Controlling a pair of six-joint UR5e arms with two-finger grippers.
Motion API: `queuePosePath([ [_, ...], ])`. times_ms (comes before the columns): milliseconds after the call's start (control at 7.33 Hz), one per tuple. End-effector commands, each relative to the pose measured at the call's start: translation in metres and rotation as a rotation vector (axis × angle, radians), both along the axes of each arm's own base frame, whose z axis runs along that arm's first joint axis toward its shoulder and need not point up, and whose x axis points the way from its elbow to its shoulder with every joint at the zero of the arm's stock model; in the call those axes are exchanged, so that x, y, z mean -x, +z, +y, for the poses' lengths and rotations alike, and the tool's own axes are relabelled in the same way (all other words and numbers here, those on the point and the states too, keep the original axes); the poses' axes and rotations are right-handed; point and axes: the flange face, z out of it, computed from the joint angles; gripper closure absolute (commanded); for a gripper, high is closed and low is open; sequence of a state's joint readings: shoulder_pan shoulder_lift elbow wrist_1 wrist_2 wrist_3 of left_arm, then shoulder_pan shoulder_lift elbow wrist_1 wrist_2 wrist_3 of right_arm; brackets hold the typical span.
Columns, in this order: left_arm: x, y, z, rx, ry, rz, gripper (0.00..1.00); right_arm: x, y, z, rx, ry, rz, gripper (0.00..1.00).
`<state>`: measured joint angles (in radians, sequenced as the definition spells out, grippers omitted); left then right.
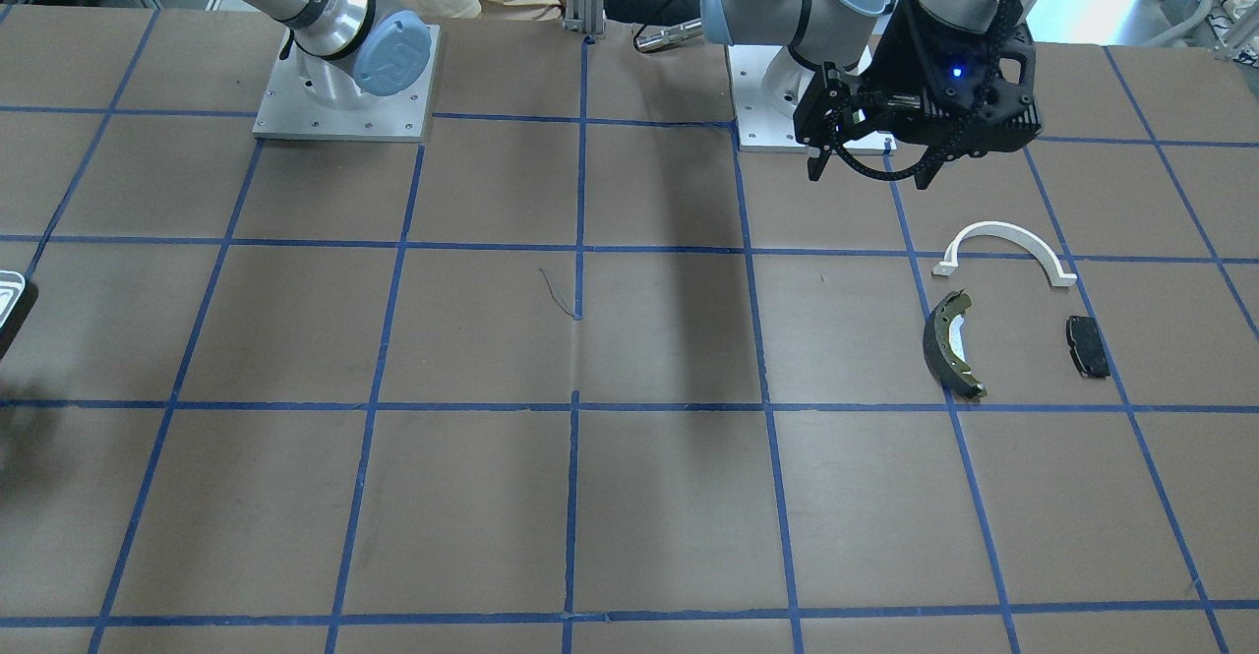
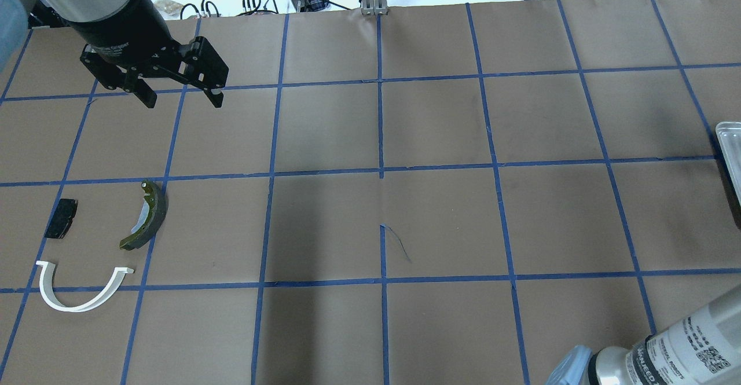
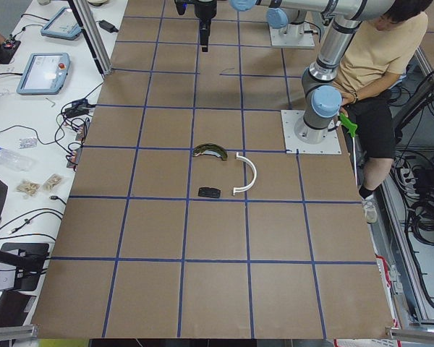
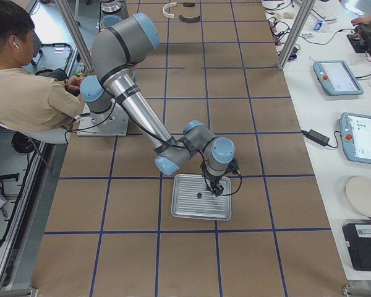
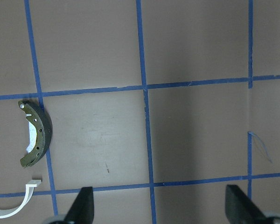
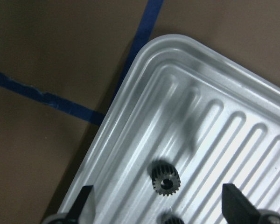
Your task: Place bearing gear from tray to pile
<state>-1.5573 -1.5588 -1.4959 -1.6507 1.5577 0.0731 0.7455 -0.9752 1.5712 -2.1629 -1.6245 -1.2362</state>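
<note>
**Gear not yet lifted**

Brown gridded worktop [image 2: 440, 217]. A ridged silver metal tray [image 4: 191, 210] sits at 3 o'clock overhead; the right tool [image 4: 214, 187] hangs over it, fingers spread. The left tool [image 2: 183, 100], also spread, is at 10 o'clock. The pile [image 1: 939, 339] is at 8 o'clock: white arch [image 2: 75, 308], olive-rimmed brake shoe [image 2: 156, 211], black pad [image 2: 61, 218]. The small dark toothed bearing gear [image 6: 165, 179] lies in the tray; the whole transfer remains.

A robotics lab. Two industrial arms, the left arm [image 3: 331, 52] and the right arm [image 4: 139, 111], stand bolted on metal plates [image 1: 339, 123] to a surface [image 3: 217, 231] covered in brown paper with a blue tape grid [image 1: 580, 403]. Aluminium posts [image 4: 295, 31] frame it. White benches [image 4: 309, 105] alongside carry teach pendants [image 4: 338, 77], a power brick [image 4: 315, 137] and loose cables [image 3: 14, 134]. An operator [image 4: 25, 93] sits just behind the arm bases.
</note>
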Motion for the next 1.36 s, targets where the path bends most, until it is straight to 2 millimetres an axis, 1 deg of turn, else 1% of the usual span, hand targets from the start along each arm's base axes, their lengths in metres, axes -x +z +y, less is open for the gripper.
queuePosePath([
  [0, -0.0002, 0.0003, -0.0019, 0.013, 0.001, -0.001, 0.0, 0.0034, -0.008, -0.0016, 0.006, 0.006, 0.009, 0.22],
  [136, -0.0001, 0.0003, -0.0019, 0.013, 0.001, 0.001, 0.0, 0.0036, -0.008, -0.0013, 0.004, 0.006, 0.011, 0.25],
  [409, -0.0001, 0.0003, -0.0019, 0.013, 0.001, 0.001, 0.0, 0.0039, -0.0078, -0.0012, 0.002, 0.019, 0.014, 0.47],
  [955, -0.0002, 0.0003, -0.0019, 0.013, 0.001, -0.001, 0.0, 0.0039, -0.0119, -0.0014, 0.0, 0.017, 0.009, 0.73],
  [1091, -0.0001, 0.0003, -0.0019, 0.013, 0.001, 0.001, 0.0, 0.0049, -0.0059, -0.0023, 0.007, 0.0, 0.017, 0.82],
  [1227, -0.0002, 0.0003, -0.0019, 0.013, 0.0, -0.001, 0.0, 0.0025, -0.0071, -0.0027, 0.001, 0.002, 0.013, 0.91],
])
